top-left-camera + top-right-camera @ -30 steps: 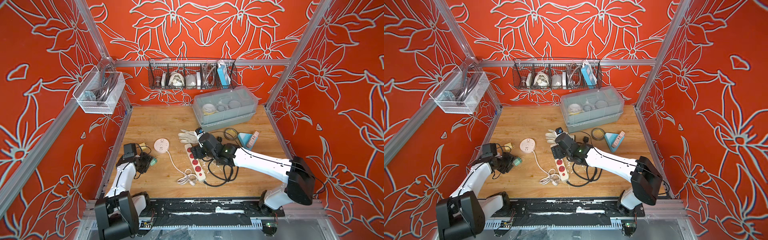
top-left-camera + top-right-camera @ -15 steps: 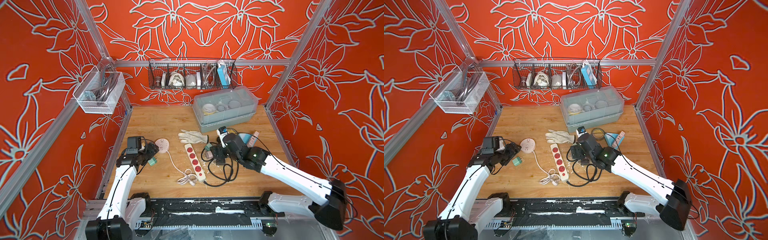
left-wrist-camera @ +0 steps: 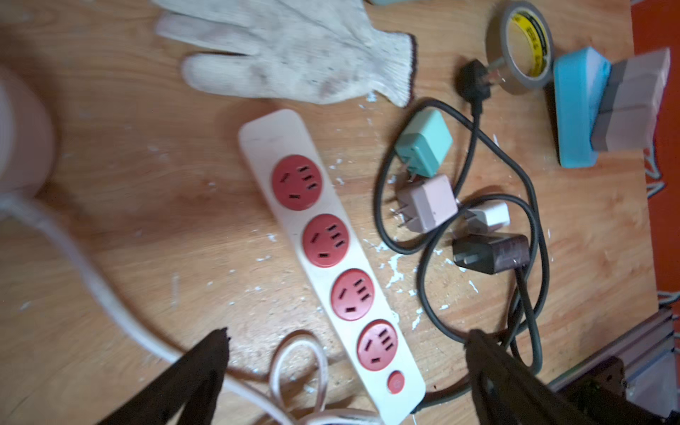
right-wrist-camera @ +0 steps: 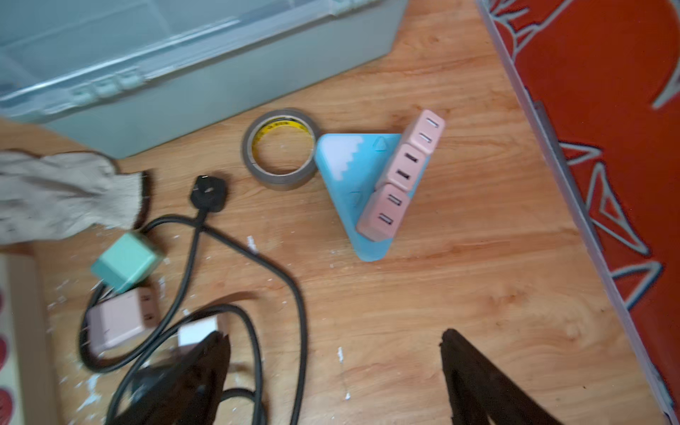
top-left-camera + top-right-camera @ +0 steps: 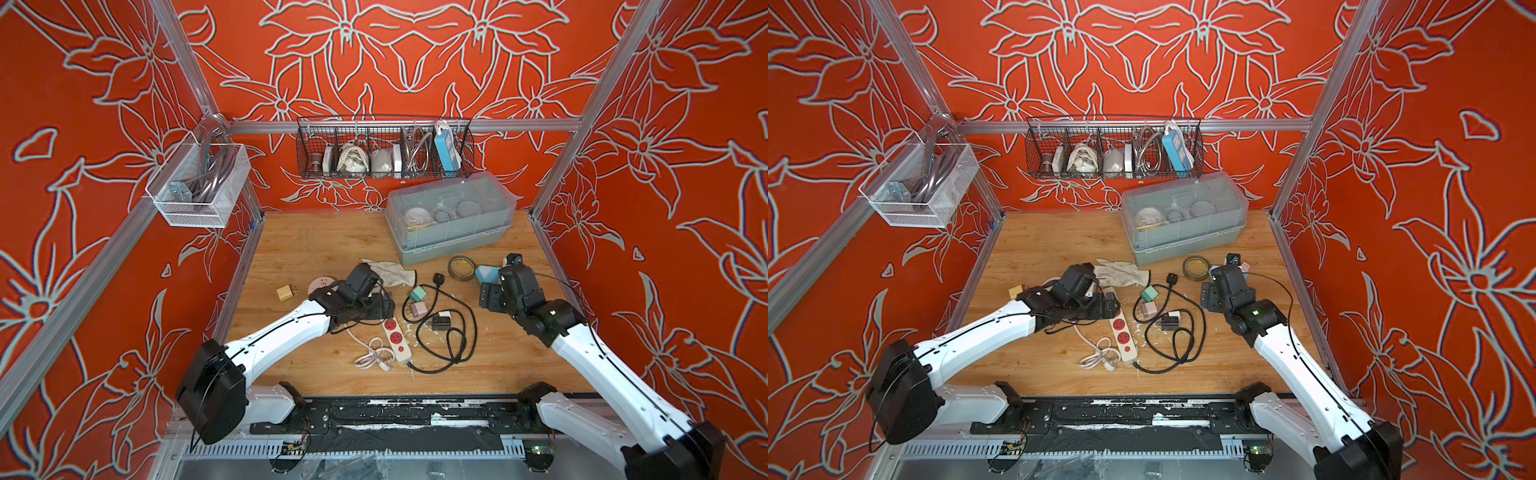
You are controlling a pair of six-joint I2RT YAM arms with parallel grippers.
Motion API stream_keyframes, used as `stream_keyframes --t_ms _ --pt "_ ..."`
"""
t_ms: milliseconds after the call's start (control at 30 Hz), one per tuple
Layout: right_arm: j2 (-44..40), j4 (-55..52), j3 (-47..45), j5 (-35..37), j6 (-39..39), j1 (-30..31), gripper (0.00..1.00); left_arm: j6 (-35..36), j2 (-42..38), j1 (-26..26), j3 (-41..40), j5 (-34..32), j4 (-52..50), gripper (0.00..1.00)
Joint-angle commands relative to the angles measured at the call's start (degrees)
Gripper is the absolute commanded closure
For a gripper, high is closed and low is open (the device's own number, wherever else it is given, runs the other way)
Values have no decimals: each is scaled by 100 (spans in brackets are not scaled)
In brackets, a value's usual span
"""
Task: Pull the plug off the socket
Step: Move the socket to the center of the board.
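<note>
**Pink plugs lie just ahead of the right pincer**
Three pink plugs (image 4: 401, 173) stand in a row along one edge of the blue triangular socket (image 4: 346, 191), just beyond the right pincer (image 4: 333, 335), which is spread wide and empty. The left pincer (image 3: 347, 333), equally wide and empty, hangs over the plugless power strip (image 3: 272, 128), well apart.

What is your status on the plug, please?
Left end effector open, empty, over power strip. Right end effector open, empty. Strip sockets bare; teal plug, pink plug loose beside. Black cable alongside.
</note>
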Motion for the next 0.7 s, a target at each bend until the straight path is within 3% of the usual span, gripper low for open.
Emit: stream_keyframes --t_ms 0,133,267,667 --pt "520 213 122 -817 -196 -776 12 411 462 -515 374 -597 223 1" --pt "1266 607 405 -1834 -158 -1662 21 405 997 -719 786 -1157 136 1" --pt "1849 624 755 -2285 -176 -1949 31 768 1437 -718 1213 -1179 -249 1" --pt "2483 759 658 -1916 -536 -1960 36 451 1877 -706 1289 -649 199 1"
